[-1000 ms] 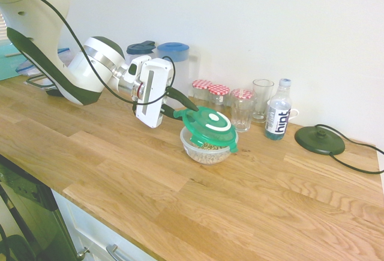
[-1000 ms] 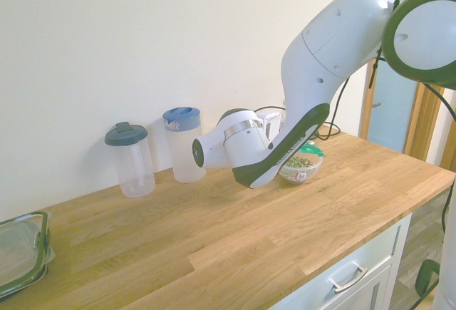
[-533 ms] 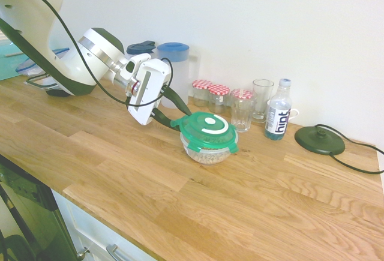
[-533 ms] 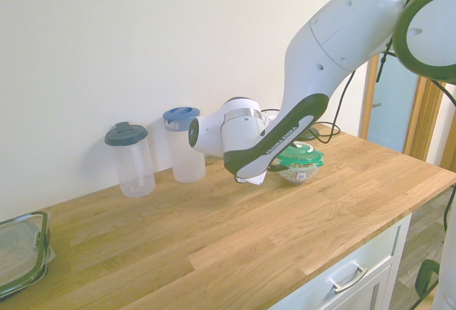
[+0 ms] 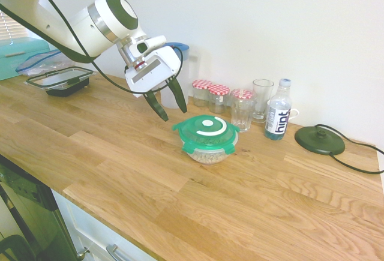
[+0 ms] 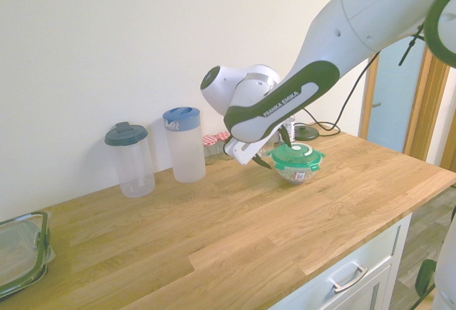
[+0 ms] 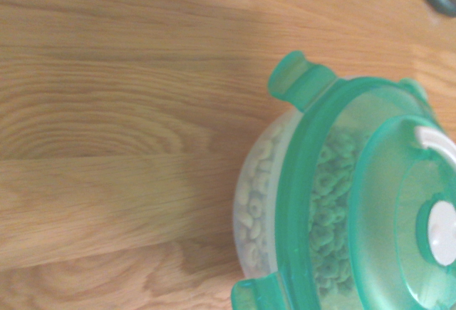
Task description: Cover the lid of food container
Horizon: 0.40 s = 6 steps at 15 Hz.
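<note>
- Green translucent round plastic lid (image 5: 207,130) sits level on the small clear round plastic food container (image 5: 207,154) of cereal rings, mid-bench (image 5: 120,153).
- The gripper (image 5: 166,98) hangs just beside it, fingers spread, holding nothing.
- Judged: seating looks finished; a good finish is retreating without nudging the side tabs.
- The wrist view shows cereal (image 7: 260,182) through the wall and tabs (image 7: 299,78) flared outward, apparently unlatched.

Jars (image 5: 210,93) (glasses too) seemingly close behind.
</note>
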Motion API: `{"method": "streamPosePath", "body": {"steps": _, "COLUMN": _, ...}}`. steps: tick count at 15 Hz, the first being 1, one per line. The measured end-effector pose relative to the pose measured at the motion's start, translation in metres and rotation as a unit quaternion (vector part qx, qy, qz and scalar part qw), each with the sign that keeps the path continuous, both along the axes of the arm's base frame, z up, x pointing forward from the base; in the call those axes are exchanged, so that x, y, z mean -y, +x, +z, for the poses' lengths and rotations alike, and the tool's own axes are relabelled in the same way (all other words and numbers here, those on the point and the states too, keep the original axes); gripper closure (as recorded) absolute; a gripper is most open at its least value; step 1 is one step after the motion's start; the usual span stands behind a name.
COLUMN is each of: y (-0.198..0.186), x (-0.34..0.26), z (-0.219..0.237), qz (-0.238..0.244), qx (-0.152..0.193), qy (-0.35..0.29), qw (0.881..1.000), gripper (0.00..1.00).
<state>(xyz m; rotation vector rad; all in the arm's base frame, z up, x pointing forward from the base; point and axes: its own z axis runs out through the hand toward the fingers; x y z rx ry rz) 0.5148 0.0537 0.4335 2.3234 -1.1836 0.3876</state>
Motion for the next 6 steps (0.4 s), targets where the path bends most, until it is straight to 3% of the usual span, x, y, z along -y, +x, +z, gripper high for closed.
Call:
{"method": "streamPosePath", "body": {"steps": 3, "y": -0.019, "x": -0.003, "z": 0.042, "qz": -0.001, "qx": 0.023, "qy": 0.099, "qw": 0.995, "gripper": 0.0}}
{"method": "streamPosePath", "body": {"steps": 6, "y": -0.058, "x": 0.01, "z": 0.058, "qz": 0.0, "qx": 0.056, "qy": 0.196, "qw": 0.979, "gripper": 0.0}}
